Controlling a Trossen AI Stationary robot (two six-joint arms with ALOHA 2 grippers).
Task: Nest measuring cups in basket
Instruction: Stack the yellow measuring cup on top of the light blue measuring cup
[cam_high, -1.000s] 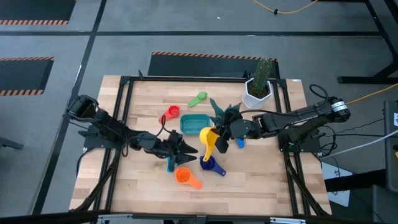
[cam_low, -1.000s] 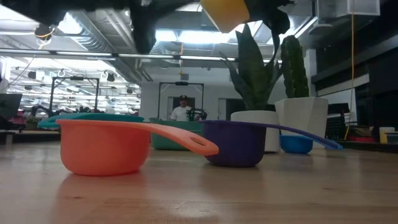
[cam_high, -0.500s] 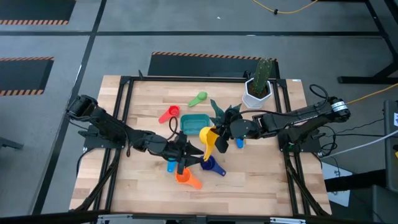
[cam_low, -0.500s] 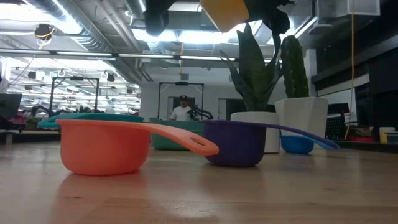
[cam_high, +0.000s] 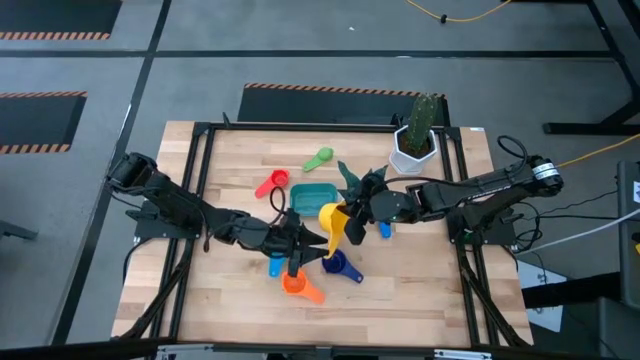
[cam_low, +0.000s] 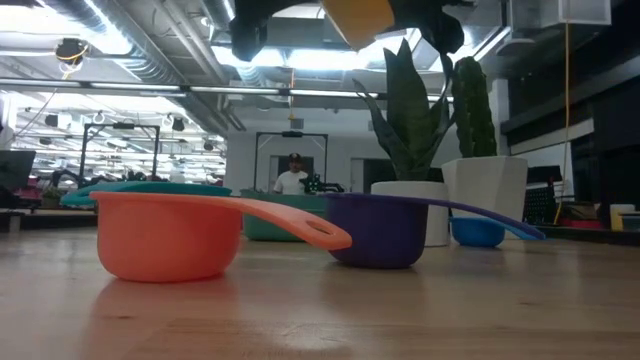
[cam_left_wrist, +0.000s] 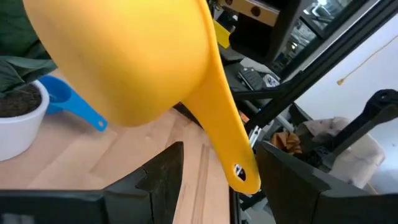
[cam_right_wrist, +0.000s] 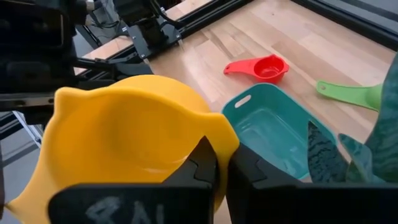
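Right wrist view: unlabelled yellow cup (cam_right_wrist: 118, 143).

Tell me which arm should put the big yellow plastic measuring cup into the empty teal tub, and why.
Right. The right gripper is shut on the rim of the yellow plastic measuring cup, held in the air right beside the shallow teal plastic tub. The left gripper holds nothing, its fingers open near the cup's handle.

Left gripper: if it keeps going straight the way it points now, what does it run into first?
Most likely the yellow cup, held up by the right gripper: it fills the view just ahead of the left gripper. The gap between them is hard to judge.
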